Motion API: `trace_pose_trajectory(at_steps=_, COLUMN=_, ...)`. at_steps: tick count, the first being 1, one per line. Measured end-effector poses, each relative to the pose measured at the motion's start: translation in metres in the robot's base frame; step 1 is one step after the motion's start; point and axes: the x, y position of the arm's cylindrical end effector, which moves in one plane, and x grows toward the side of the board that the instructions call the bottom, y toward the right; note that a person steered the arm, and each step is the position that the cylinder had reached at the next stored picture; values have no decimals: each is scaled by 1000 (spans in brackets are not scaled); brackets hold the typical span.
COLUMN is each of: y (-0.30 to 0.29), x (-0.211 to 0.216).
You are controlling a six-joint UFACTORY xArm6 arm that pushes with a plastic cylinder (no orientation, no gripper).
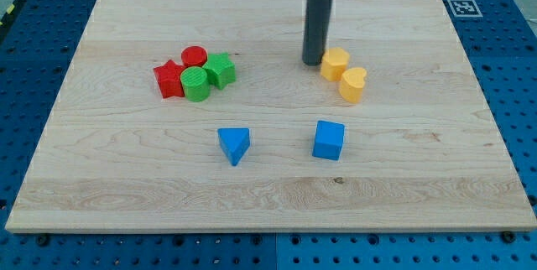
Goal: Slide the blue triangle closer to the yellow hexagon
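Pincer: none — my tip (313,62) is sitting beside yellow hexagon (335,64) | blue triangle (234,144) is looking light, rigid, slippery — likely pivoting; I'm judging a push on its lower-left face best

The dark rod (318,18) is cut off at the view's top. The red star (169,79) hides partly behind the green cylinder (196,85).

A pale rectangular wooden board (268,194) lay on a blue perforated metal table (25,69), evenly lit, the table showing around every board edge.
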Motion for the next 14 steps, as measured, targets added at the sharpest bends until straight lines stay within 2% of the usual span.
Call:
trace_pose_trajectory(at_steps=1, y=10, x=10)
trace_pose_trajectory(at_steps=3, y=-43, x=64)
trace_pose_trajectory(at_steps=6, y=-184, x=104)
trace_pose_trajectory(at_steps=7, y=-198, x=149)
trace_pose_trajectory(at_steps=11, y=-94, x=152)
trace_pose_trajectory(at_steps=14, y=-51, x=115)
